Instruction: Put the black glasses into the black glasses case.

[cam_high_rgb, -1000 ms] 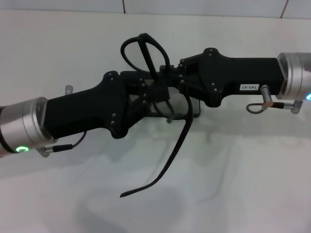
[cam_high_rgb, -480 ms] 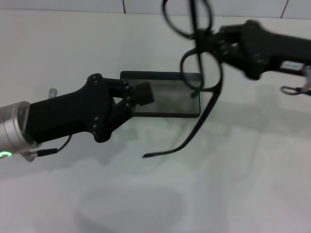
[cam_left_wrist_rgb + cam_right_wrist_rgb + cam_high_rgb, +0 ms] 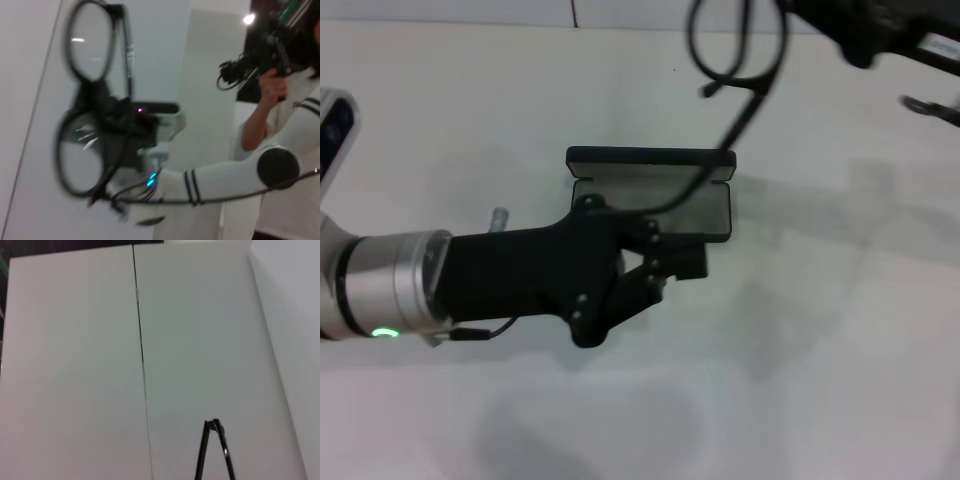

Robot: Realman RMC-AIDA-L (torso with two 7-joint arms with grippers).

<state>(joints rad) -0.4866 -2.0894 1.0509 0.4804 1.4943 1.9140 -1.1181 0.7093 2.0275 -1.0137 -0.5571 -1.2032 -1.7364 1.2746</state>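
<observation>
- Glasses: black glasses [image 3: 738, 45] are up in the air near the far edge of the surface [image 3: 840, 350], held by the right end effector [image 3: 850, 25] at the top-right of the head view. Only part of that end effector is in frame; it's clenched on the frame, fingers themselves not clearly seen.
- One lens ring shows at the top of the head view; a temple arm hangs down toward the case, its tip over the case's open interior. Touching or not: can't tell.
- Left wrist view: both rounded lenses of the glasses [image 3: 85, 100] seen front-on w/ the right end effector [image 3: 117, 117] behind them; a person holding a camera stands in the background.
- Right wrist view: only two thin temple ends of the glasses [image 3: 215, 450] against white wall panels.
- Case: black glasses case [image 3: 655, 195] lies open about mid-surface, toward the far edge, lid standing along its far side, grey lining showing.
- Left end effector [image 3: 685, 262]: well above the surface at the case's near edge, arm coming in from the left edge. Fingers look drawn together, nothing between them; upper finger overlaps the near rim of the case. Contact w/ the case: none.
</observation>
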